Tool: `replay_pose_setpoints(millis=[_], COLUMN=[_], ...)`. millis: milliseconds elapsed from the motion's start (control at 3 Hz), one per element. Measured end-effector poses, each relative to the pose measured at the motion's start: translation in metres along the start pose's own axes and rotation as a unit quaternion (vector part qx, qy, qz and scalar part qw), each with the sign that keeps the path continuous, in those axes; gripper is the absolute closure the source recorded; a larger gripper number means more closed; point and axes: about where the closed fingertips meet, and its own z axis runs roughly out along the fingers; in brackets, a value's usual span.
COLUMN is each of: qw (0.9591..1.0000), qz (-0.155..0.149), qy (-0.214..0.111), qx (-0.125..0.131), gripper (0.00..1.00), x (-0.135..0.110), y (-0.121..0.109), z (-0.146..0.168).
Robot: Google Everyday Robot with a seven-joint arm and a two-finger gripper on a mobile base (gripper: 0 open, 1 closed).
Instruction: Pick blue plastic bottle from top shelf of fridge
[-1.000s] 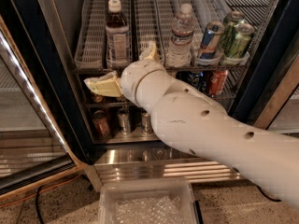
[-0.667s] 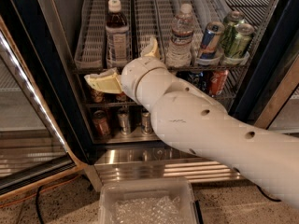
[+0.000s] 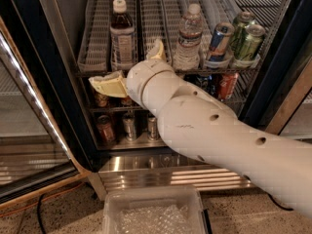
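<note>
Gripper (image 3: 126, 62) hangs just at the front edge of the top shelf (image 3: 95, 65), and you can see its 2 cream-coloured fingers (image 3: 108, 84) spread wide apart. One points left, just under the shelf edge; the other points up in front of the lane beside the bottle. It holds nothing.

Your target, the blue plastic bottle (image 3: 122, 35), stands upright at the front of the 2nd lane from the left on that shelf. It has a white cap, and dark reddish-brown liquid shows above a wide pale label. It sits above and behind the gap between the fingers; you cannot tell from this view whether either finger touches it.

The white arm (image 3: 219, 135) reaches in from the lower right and covers much of the middle of the fridge (image 3: 285, 52). On the same shelf, to the right of the arm's wrist, stand a clear water bottle (image 3: 189, 38), a blue can (image 3: 220, 39) and 2 green cans (image 3: 247, 40). A red can (image 3: 226, 84) shows on the rack below, and 3 cans (image 3: 129, 126) stand on the lowest rack at the left.

Under them runs the ribbed steel base panel (image 3: 161, 174). A clear plastic bin (image 3: 153, 211) lies on the floor in front, and the glass door (image 3: 29, 130) stands open at your left.
</note>
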Motion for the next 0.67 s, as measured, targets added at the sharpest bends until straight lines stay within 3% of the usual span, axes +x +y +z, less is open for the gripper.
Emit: replay_pose_setpoints(millis=[667], qw=[1.0000], qz=[0.001], qy=[-0.003], qx=[0.007], gripper=[0.41], x=[0.0021], y=[-0.0017], z=[0.0012])
